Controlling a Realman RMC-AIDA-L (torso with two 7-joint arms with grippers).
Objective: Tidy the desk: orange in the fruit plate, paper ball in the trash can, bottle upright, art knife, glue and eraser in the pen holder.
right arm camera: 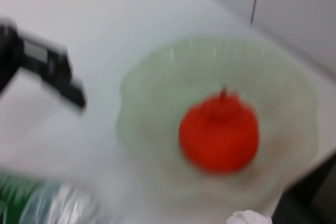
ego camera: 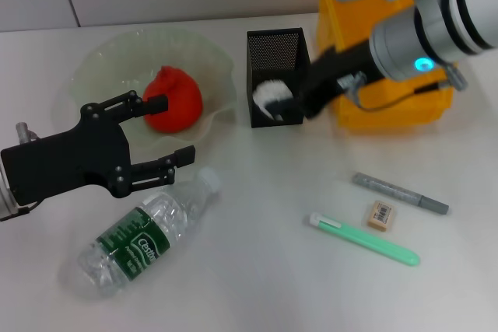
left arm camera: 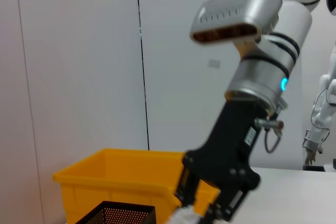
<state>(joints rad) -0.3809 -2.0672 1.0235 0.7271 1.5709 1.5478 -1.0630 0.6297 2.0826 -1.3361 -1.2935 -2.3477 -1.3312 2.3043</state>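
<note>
The orange lies in the pale-green fruit plate. My left gripper hovers open and holds nothing, between the plate and the bottle, which lies on its side. My right gripper is shut on the white paper ball, right at the black mesh pen holder and beside the yellow trash can. The eraser lies between a grey pen-shaped item and a mint-green one; which is art knife or glue I cannot tell.
The pen holder stands between the fruit plate and the trash can at the back of the white desk. The bottle's cap end points toward the plate. A wall runs close behind the desk.
</note>
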